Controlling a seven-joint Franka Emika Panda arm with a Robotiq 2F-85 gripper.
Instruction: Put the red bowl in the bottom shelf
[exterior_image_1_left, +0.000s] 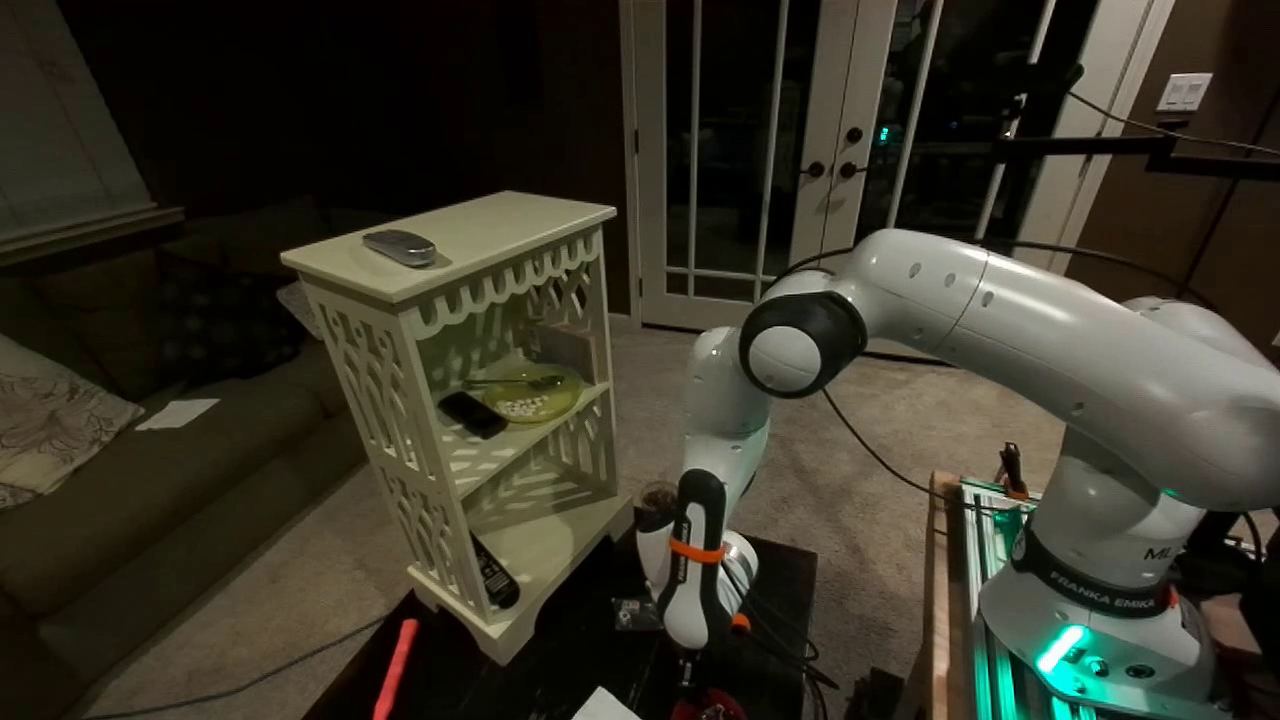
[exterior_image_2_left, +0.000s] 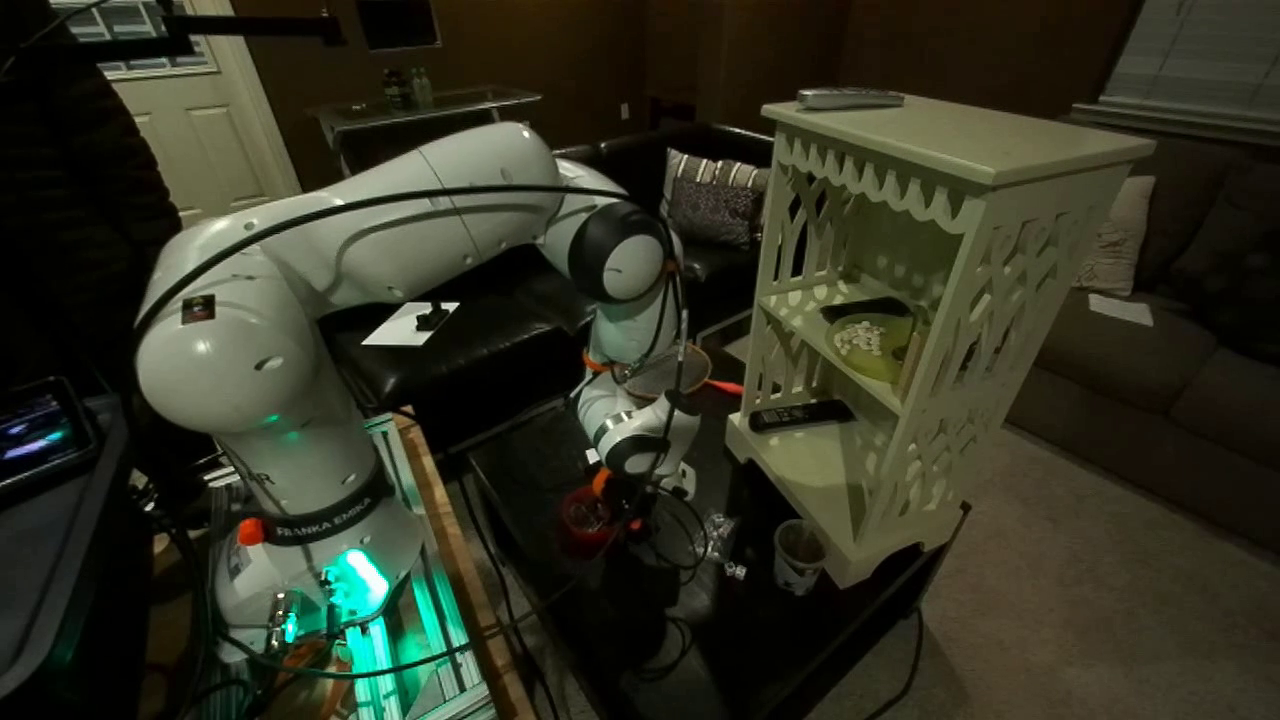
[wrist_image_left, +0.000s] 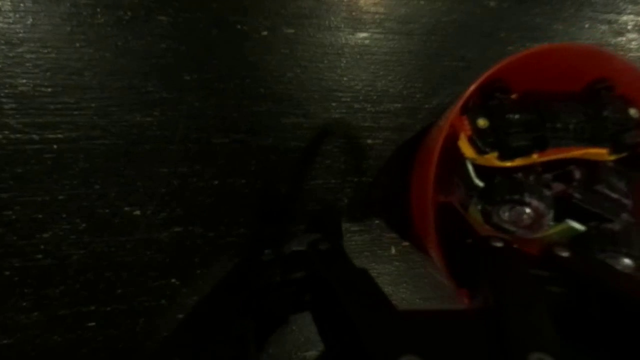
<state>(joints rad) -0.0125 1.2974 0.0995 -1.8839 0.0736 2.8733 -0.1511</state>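
Note:
The red bowl (wrist_image_left: 565, 65) stands on the dark table with dark and shiny wrapped items inside. It shows in both exterior views, at the bottom edge (exterior_image_1_left: 708, 706) and below the wrist (exterior_image_2_left: 582, 528). My gripper (wrist_image_left: 434, 245) is open over the bowl's near left rim. One dark finger is outside the rim, apart from it; the other is over the bowl's inside, and its tip is hard to make out in the dark. The gripper also shows above the bowl in an exterior view (exterior_image_1_left: 687, 668). The bottom shelf (exterior_image_1_left: 560, 525) of the pale cabinet also shows in an exterior view (exterior_image_2_left: 810, 472).
A black remote (exterior_image_2_left: 800, 414) lies on the bottom shelf at one side. The upper shelf holds a yellow-green plate (exterior_image_1_left: 560, 395) and a phone (exterior_image_1_left: 472, 414). A cup (exterior_image_2_left: 799, 560) stands beside the cabinet's front corner. A packet (exterior_image_1_left: 636, 614) and cables lie near the wrist.

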